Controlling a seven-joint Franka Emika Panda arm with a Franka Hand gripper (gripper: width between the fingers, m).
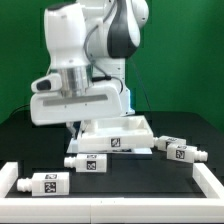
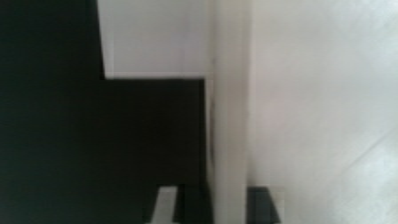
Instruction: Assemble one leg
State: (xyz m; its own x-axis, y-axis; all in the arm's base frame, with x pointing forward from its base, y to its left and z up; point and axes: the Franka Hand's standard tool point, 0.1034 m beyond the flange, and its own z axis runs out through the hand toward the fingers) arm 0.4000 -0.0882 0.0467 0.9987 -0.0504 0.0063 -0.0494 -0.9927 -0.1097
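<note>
The white square tabletop [image 1: 118, 138], with a marker tag on its side, lies at the middle of the black table under the arm. Four white legs with tags lie loose: one [image 1: 88, 162] just in front of the tabletop, one [image 1: 45, 184] at the exterior view's left front, two [image 1: 182, 151] at its right. In the exterior view the fingers show below the arm's white hand [image 1: 80, 100]. In the wrist view my gripper [image 2: 215, 205] straddles the tabletop's pale edge [image 2: 222, 120], with a finger close on each side. The tabletop's broad face [image 2: 320, 100] fills one side.
A low white fence [image 1: 100, 212] runs along the table's front and up both sides [image 1: 210, 185]. A green curtain [image 1: 190, 50] hangs behind. The black mat [image 1: 140, 185] shows between the legs and the fence.
</note>
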